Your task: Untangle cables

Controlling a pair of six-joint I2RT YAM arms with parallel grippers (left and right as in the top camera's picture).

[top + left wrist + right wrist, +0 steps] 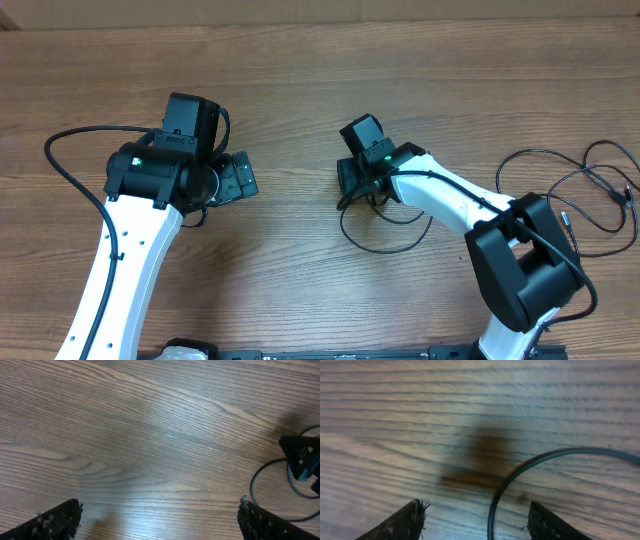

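Right hand (477, 507) closing over looped cables (540, 456); left hand (160, 504) released, well apart.

Cable loop (520, 467): leaves the right wrist view at bottom and right edges.
Loose cables (590, 190): cropped at the overhead view's right edge; plugs too small to tell.
Right gripper (352, 180): hides the loop's far end.
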